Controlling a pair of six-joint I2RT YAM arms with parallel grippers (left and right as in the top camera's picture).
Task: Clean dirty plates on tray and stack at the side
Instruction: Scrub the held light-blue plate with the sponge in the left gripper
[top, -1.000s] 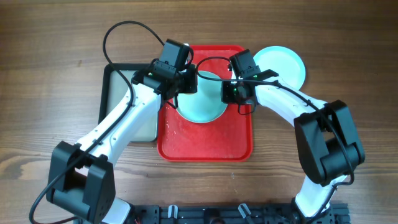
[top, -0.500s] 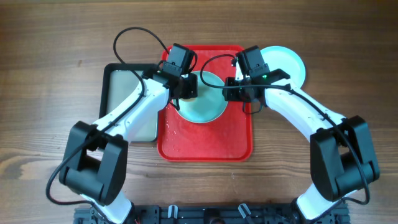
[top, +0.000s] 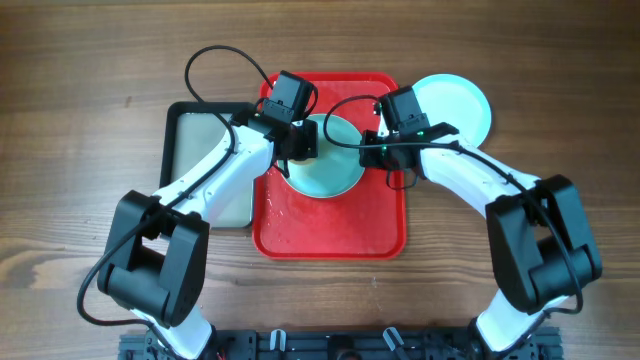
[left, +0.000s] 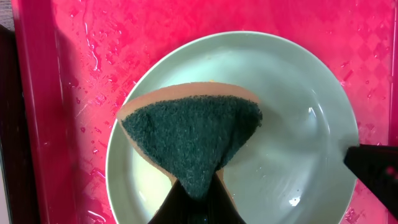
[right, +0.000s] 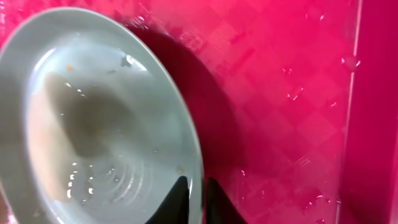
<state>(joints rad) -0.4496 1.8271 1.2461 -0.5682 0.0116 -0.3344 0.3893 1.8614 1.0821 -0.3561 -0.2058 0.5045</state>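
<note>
The red tray (top: 330, 235), wet with water droplets (left: 93, 56), holds one mint plate (top: 325, 175) in its far half. The left gripper (left: 196, 193) is clamped on a folded green-faced sponge (left: 193, 140) spread over the plate's middle. The right gripper (right: 196, 199) pinches the plate's right rim, one finger either side. A second mint plate (top: 460, 105) lies on the table (top: 80, 80) just beside the tray's far right corner; the black-rimmed tray (top: 170, 150) sits against its left side

Robotics lab bench: left arm (top: 215, 175) and right arm (top: 470, 175) mounted on black rail (top: 340, 346) at wood-grain table (top: 70, 100).
</note>
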